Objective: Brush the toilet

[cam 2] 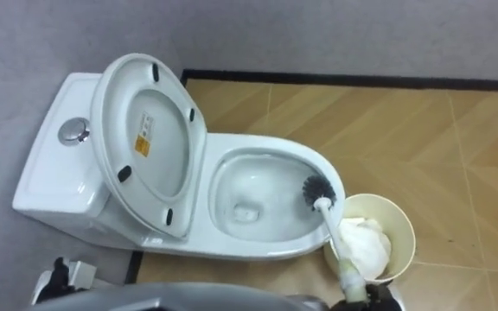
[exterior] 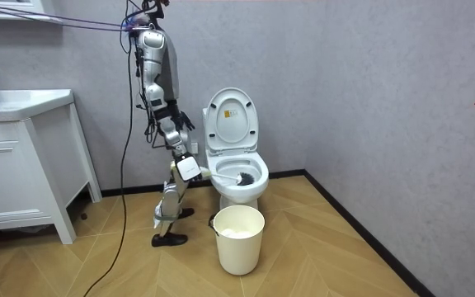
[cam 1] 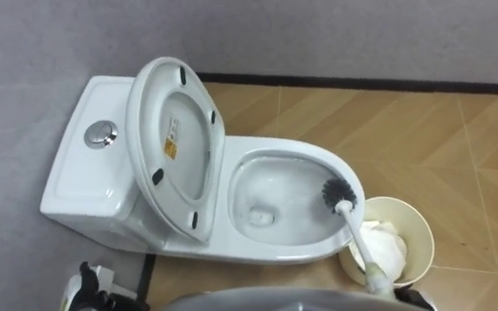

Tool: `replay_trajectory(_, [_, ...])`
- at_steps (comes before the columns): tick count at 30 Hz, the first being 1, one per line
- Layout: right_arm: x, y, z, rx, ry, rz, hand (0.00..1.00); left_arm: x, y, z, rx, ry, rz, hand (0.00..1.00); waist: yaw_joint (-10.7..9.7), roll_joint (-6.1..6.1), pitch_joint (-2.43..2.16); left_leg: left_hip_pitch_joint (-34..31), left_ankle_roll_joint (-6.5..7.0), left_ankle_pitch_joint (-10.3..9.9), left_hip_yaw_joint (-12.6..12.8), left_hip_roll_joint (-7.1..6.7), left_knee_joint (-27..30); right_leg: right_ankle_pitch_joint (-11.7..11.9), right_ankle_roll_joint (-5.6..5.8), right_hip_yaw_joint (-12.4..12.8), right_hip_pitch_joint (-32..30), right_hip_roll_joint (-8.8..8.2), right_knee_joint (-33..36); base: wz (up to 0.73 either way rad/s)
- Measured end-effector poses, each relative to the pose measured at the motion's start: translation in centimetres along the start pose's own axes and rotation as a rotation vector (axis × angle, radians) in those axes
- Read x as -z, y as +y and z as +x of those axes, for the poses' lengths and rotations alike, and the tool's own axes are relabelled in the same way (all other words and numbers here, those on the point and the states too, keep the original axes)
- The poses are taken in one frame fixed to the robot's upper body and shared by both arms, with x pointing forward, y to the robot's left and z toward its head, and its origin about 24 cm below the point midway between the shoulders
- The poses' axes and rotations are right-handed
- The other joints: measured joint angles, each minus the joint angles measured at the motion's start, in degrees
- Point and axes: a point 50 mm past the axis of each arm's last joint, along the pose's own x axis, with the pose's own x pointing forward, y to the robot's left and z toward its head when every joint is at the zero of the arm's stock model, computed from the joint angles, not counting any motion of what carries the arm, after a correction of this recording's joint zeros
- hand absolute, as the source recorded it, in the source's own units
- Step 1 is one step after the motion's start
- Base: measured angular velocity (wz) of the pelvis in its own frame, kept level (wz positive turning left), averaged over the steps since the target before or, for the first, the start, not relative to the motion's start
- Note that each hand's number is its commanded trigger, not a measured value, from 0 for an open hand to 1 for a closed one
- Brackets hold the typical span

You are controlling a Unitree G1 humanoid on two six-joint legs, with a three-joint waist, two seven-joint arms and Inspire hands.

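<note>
A white toilet [cam 1: 277, 252] stands against the grey wall, with its lid and seat [cam 1: 175, 130] raised. The toilet brush has a black bristle head [cam 1: 337, 193], which rests just inside the bowl's right rim. Its white handle [cam 1: 360, 244] slants down toward the lower right. In the room view my right hand [exterior: 186, 167] is curled round the handle's end, and the brush head [exterior: 242, 176] reaches into the bowl. My left hand [cam 1: 87, 281] shows at the lower left, beside the toilet's base and away from the brush.
A cream waste bin [cam 1: 418, 233] with white paper in it stands on the wooden floor right of the bowl, under the brush handle. The cistern has a chrome flush button [cam 1: 100, 134]. A white vanity cabinet [exterior: 23, 165] stands at the room view's left.
</note>
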Motion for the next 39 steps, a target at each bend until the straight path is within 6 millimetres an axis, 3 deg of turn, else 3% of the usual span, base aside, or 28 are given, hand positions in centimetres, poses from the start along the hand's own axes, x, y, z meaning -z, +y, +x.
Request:
replay_trajectory(7, [-1.4, -1.1, 0.1, 0.111, -0.096, -0.232, 1.0, 0.2, -0.3, 0.0, 0.022, 0.008, -0.007, 0.0, 0.6, 0.08, -0.03, 1.1, 0.0, 0.0, 1.0, -0.05, -1.7, 0.1, 0.06, 1.6, -0.5, 0.22, 0.0, -0.13])
replay_trajectory(18, [-3.8, -2.7, -0.2, 0.315, -0.221, -0.219, 0.98, -0.5, -0.3, 0.1, 0.024, -0.024, -0.007, 0.0, 0.3, -0.66, -0.21, 0.9, 0.0, 0.0, 1.5, -0.04, -1.9, 0.2, 0.06, 2.9, -1.2, 0.2, -0.1, -0.06])
replay_trajectory(19, [-3.8, -3.0, -0.2, 0.342, -0.225, -0.198, 0.67, -0.5, -0.2, 0.1, 0.023, -0.033, -0.009, 0.0, 0.3, -0.94, -0.2, 0.9, 0.0, 0.0, 1.5, -0.05, -2.2, 0.2, 0.08, 2.8, -1.3, 0.22, -0.1, 0.03])
replay_trajectory(20, [-3.7, -3.1, -0.3, 0.354, -0.224, -0.189, 0.0, -0.5, -0.2, 0.1, 0.022, -0.036, -0.01, 0.0, 0.3, -1.09, -0.22, 1.0, 0.0, 0.0, 1.5, -0.06, -2.3, 0.2, 0.08, 2.8, -1.3, 0.23, -0.2, 0.0])
replay_trajectory(24, [-3.0, -3.6, -0.4, 0.397, -0.205, -0.161, 0.0, -0.4, -0.2, 0.0, 0.021, -0.033, -0.013, 0.0, 0.3, -1.88, -0.5, 0.7, 0.0, 0.0, 1.6, -0.03, -2.4, 0.7, 0.11, 2.6, -1.2, 0.35, -1.3, -0.01])
replay_trajectory(27, [-2.3, -3.4, -0.4, 0.393, -0.178, -0.154, 0.0, -0.4, -0.2, 0.1, 0.023, -0.034, -0.017, 0.0, 0.3, -1.68, -0.65, 0.7, 0.0, 0.0, 1.5, 0.06, -2.4, 1.1, 0.15, 2.5, -1.1, 0.45, -1.1, 0.0])
replay_trajectory(39, [-0.2, -2.5, -0.5, 0.335, -0.078, -0.136, 0.0, 0.7, -0.1, -0.2, 0.02, -0.003, -0.023, 0.0, 0.3, -0.67, -0.32, 1.2, 0.12, 0.0, 0.8, 0.38, -2.5, 1.7, 0.25, 2.6, -0.9, 0.79, -1.1, -0.01])
